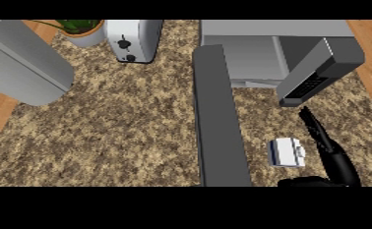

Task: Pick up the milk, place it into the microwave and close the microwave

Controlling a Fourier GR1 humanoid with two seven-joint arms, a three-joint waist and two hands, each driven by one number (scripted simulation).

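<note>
The milk (286, 153), a small white carton, sits on the speckled counter (123, 129) at the lower right. My right hand (338, 164) is just right of it, open, with black fingers (312, 125) stretched straight toward the microwave and the thumb low beside the carton. I see no contact between hand and carton. The grey microwave (247, 56) stands at the top right with its cavity showing. Its dark door (218, 125) is swung wide open and runs down the middle of the view, left of the milk. The left hand is not visible.
A silver toaster (134, 39) and a potted plant (80, 29) stand at the back left. A large grey rounded shape (29, 66) fills the left edge. The microwave's control panel (320, 73) juts out above my right hand.
</note>
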